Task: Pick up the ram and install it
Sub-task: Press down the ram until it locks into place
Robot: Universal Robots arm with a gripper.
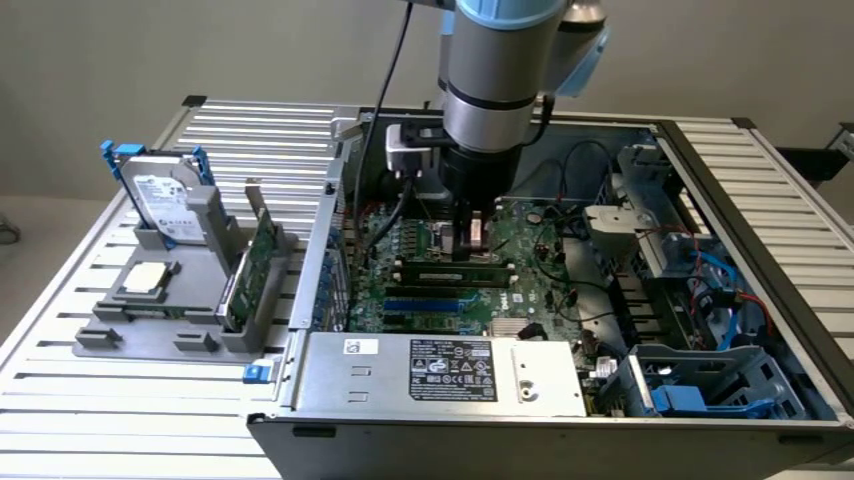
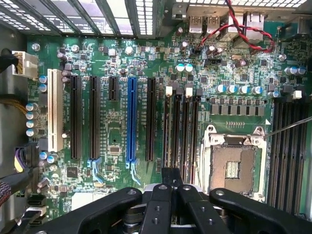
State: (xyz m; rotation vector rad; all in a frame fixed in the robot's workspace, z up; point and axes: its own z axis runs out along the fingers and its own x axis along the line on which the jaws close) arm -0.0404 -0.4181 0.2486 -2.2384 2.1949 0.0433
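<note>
Room around the black pincer (image 1: 470, 240) is tight in the exterior view. It hangs from the grey robot arm (image 1: 501, 70) at the frame's centre, inside the open grey metal computer case (image 1: 747, 180), with the case's sheet-metal wall to the left and blue cables and drive cages to the right. The ram (image 1: 447, 269), a long thin green stick with dark chips, stands on edge on the green motherboard (image 1: 534, 290) just below the pincer's tip. Whether the two touch is hard to make out. The silver power supply box (image 1: 441, 370) covers the board's lower edge. At the left of the frame, well apart on the slatted aluminium tabletop (image 1: 80, 400), a grey fixture tray (image 1: 127, 340) holds an upright hard drive in a blue bracket (image 1: 167, 205) and a broad green expansion card (image 1: 254, 265). The arm's upper part is cut off by the frame's top.

Seen from the wrist view, the pincer (image 2: 171, 178) sits at the bottom centre with its fingers (image 2: 161, 204) drawn together, no gap showing and nothing visible between them. Above them run four narrow black memory slots (image 2: 183, 131), beside an open processor socket (image 2: 236, 168) and a long blue slot (image 2: 131, 122). The ram cannot be picked out among those slots.
</note>
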